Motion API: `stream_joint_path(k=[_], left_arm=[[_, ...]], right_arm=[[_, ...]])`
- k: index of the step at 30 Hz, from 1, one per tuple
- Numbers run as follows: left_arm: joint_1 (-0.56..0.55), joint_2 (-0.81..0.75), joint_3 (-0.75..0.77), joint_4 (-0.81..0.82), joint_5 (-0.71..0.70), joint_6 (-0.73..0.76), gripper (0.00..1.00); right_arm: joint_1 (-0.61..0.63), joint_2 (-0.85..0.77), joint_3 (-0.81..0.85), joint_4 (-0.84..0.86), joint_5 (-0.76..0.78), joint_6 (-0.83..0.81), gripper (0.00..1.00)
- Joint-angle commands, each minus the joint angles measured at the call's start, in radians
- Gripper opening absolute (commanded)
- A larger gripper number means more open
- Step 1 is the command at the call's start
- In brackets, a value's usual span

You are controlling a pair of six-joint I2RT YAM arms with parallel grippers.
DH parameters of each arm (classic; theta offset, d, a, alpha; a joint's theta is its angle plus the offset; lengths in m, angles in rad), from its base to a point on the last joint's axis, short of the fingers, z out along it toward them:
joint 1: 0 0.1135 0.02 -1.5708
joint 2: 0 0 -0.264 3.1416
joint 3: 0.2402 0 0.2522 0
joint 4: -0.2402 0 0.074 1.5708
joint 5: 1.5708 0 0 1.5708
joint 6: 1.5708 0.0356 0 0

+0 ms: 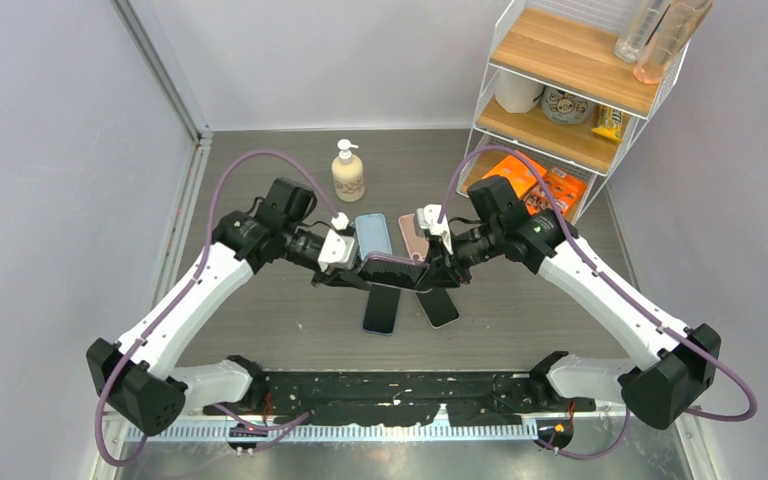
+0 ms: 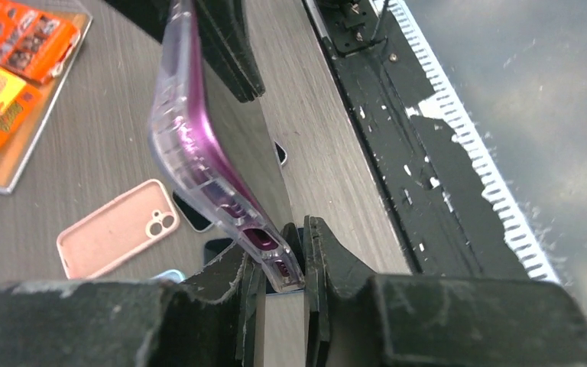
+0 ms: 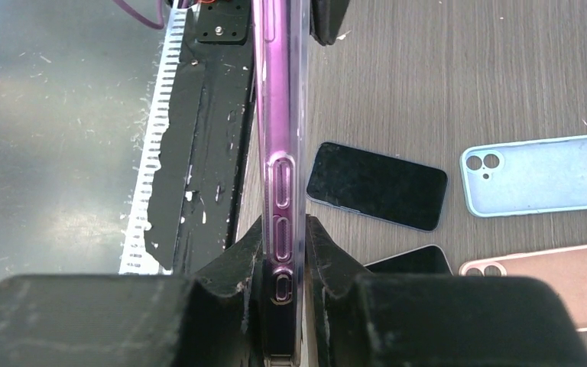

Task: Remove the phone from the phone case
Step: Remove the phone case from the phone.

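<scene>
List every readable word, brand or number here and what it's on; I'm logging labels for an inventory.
None can be read with certainty.
On the orange packets: print, too blurred to read.
On the soap bottle: label too small to read.
On the yellow packet: too small to read.
On the purple phone case: no lettering visible.
</scene>
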Motion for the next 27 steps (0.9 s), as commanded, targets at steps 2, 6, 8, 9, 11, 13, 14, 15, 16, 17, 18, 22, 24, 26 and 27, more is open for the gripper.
stream_joint_path(k=[2,6,8,9,11,13,14,15,16,17,18,22,24,26,27], left_arm=[[-0.049,0.067,0.127,-0.343,-0.03,0.601,0.0],[-0.07,0.131,0.236,-0.425,-0.079,0.735,0.0],[-0.091,0.149,0.276,-0.432,-0.109,0.784,0.0],[-0.106,0.155,0.298,-0.43,-0.14,0.802,0.0],[-0.141,0.182,0.35,-0.459,-0.195,0.846,0.0],[-0.176,0.211,0.396,-0.484,-0.242,0.875,0.0],[-0.193,0.224,0.414,-0.489,-0.265,0.887,0.0],[-0.209,0.235,0.43,-0.497,-0.289,0.891,0.0],[-0.223,0.243,0.444,-0.502,-0.314,0.892,0.0],[-0.233,0.25,0.454,-0.495,-0.335,0.874,0.0],[-0.239,0.253,0.46,-0.49,-0.349,0.853,0.0],[-0.238,0.217,0.423,-0.391,-0.414,0.618,0.24],[-0.238,0.176,0.369,-0.356,-0.433,0.503,0.44],[-0.237,0.132,0.321,-0.36,-0.439,0.46,0.62],[-0.235,0.113,0.295,-0.359,-0.441,0.45,0.68]], right_arm=[[-0.005,0.013,0.025,0.027,-0.114,0.013,0.05],[0.011,0.023,0.019,0.012,-0.125,-0.003,0.05],[0.019,0.025,0.016,0.009,-0.13,-0.004,0.05],[0.022,0.025,0.016,0.005,-0.136,-0.005,0.05],[0.031,0.028,0.013,0.0,-0.143,-0.009,0.05],[0.044,0.032,0.01,-0.008,-0.149,-0.013,0.05],[0.054,0.035,0.009,-0.011,-0.15,-0.021,0.05],[0.059,0.037,0.007,-0.017,-0.15,-0.028,0.05],[0.066,0.04,0.008,-0.02,-0.149,-0.031,0.05],[0.069,0.041,0.008,-0.023,-0.146,-0.033,0.05],[0.073,0.042,0.009,-0.022,-0.138,-0.033,0.05],[0.073,0.009,0.004,0.032,-0.035,0.028,0.05],[0.072,-0.02,-0.009,0.081,0.035,0.071,0.05],[0.071,-0.039,-0.011,0.114,0.088,0.098,0.05],[0.071,-0.044,-0.004,0.113,0.105,0.101,0.05]])
